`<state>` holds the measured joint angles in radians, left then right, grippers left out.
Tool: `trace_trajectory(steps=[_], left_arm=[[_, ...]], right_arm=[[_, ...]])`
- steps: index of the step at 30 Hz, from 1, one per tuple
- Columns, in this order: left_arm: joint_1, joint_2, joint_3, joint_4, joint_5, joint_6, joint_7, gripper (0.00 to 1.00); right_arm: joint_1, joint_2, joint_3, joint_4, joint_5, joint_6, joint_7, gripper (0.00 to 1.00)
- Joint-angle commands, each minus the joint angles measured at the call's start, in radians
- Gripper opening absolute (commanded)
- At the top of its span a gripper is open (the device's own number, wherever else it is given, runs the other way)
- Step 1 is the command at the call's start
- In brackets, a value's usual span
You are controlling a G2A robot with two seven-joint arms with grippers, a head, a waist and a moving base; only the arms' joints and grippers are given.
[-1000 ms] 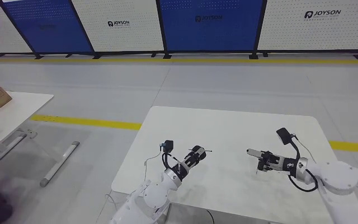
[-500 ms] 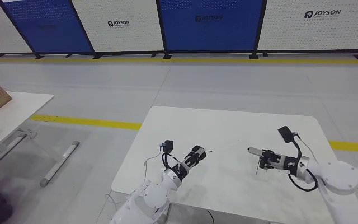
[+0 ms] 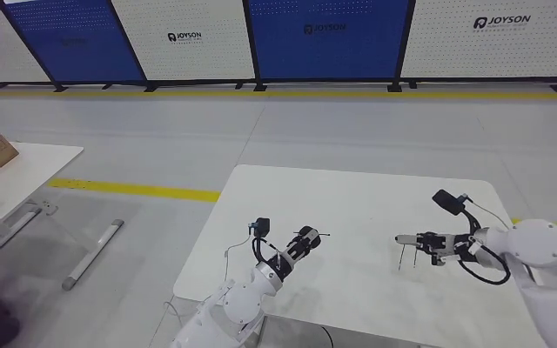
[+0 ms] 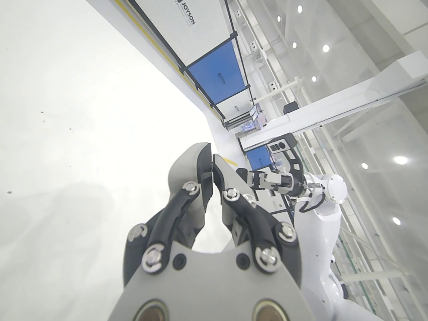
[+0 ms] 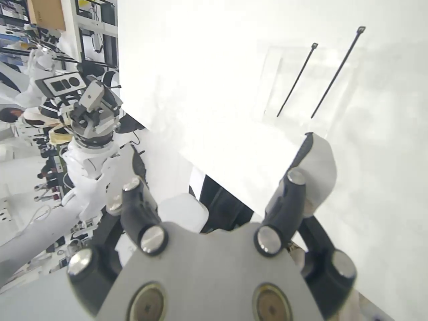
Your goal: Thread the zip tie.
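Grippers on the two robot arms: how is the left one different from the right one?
The left grey gripper is shut tight, while the right grey gripper is open wide. The right grey gripper sits close to two thin black zip ties lying on the white table. The left grey gripper is farther from them. Both look the same build.

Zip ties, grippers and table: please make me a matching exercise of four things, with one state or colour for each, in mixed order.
Things:
1. left gripper
2. right gripper
3. zip ties
4. table

States:
A. open
B. white
C. shut
D. black, lying flat side by side

Pairs: 1-C, 2-A, 3-D, 4-B
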<state>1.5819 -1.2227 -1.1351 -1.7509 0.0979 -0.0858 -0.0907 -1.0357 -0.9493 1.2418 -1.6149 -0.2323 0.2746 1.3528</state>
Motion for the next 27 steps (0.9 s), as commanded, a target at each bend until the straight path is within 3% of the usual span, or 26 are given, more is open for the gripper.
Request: trace_trajectory(steps=[1,8,11,17,27], left_arm=[[0.000,0.000,0.000,0.000,0.000,0.000,0.000,0.00],[0.000,0.000,0.000,0.000,0.000,0.000,0.000,0.00],[0.000,0.000,0.000,0.000,0.000,0.000,0.000,0.00],[0.000,0.000,0.000,0.000,0.000,0.000,0.000,0.00],[0.000,0.000,0.000,0.000,0.000,0.000,0.000,0.00]], right_arm=[[0.000,0.000,0.000,0.000,0.000,0.000,0.000,1.00],[-0.014,0.000,-0.012,0.003,-0.010,-0.020,-0.021,1.00],[0.010,0.001,-0.051,-0.018,-0.114,0.065,0.001,1.00],[0.077,-0.018,-0.137,-0.016,-0.285,0.065,0.037,1.00],[0.077,-0.018,-0.137,-0.016,-0.285,0.065,0.037,1.00]])
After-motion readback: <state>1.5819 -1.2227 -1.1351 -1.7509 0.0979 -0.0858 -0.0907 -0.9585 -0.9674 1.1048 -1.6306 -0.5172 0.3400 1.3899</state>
